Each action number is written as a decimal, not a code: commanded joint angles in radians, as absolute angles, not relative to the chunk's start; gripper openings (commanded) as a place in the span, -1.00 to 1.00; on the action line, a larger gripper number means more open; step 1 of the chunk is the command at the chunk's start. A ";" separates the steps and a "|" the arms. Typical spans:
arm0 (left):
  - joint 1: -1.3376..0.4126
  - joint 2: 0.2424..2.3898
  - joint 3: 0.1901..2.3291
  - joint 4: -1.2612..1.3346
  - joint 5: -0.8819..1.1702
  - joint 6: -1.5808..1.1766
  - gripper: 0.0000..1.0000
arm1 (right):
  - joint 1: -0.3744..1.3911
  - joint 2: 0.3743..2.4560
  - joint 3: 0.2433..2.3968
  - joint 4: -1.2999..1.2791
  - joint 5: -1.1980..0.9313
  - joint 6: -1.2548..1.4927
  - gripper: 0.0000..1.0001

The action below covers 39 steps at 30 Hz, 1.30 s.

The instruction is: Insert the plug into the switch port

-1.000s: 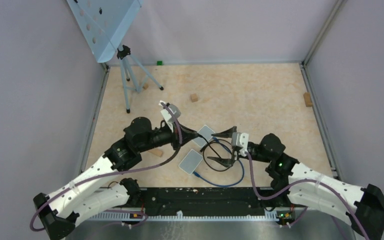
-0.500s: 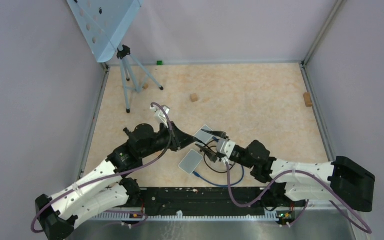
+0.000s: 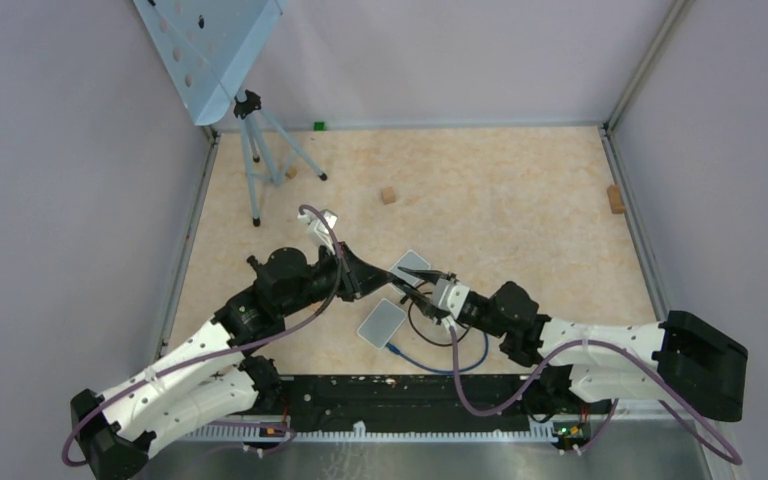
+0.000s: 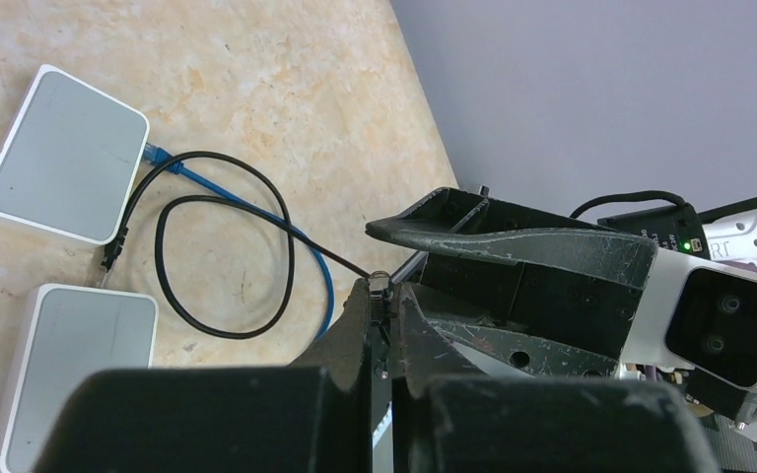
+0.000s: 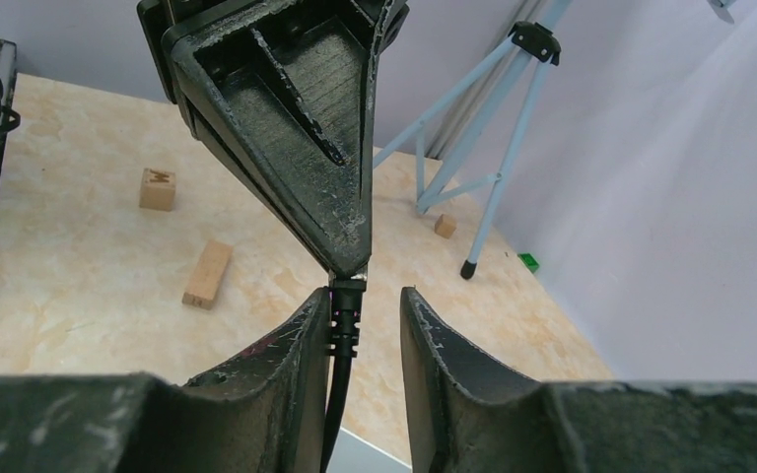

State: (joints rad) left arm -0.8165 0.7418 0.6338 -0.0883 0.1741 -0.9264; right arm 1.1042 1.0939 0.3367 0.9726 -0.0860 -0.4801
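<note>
- Since a second ago the arms have drawn together: right gripper has swung in under left gripper, its jaws narrowing from wide to partway.
- Plug hangs from the left gripper's tips, head pinched there, with its cable trailing down between the right fingers.
- Left gripper is clamped together on the plug's head.
- Right gripper stands partly apart around the plug's collar. One finger looks to touch it and the other is just clear, so there is no firm grip yet.
- Step in hand, as I judge it: a handover, so the right gripper takes the plug by its body.
- Next move calls for the right jaws to finish closing squarely before the left lets go, then for turning the plug toward a port.
- Switch and second switch lie on the table below and beyond both grippers, well apart from the plug. Which port is meant I cannot tell.
</note>
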 commanded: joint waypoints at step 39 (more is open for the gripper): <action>-0.819 0.470 0.655 0.278 0.581 -0.230 0.49 | 1.111 0.503 0.406 0.992 -0.280 0.028 -1.00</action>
State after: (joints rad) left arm -0.8165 0.4629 0.6727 0.1989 0.4728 -0.2993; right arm 1.1061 0.5148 0.3683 0.8684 -0.1158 -0.0280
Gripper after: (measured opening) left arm 0.751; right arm 0.036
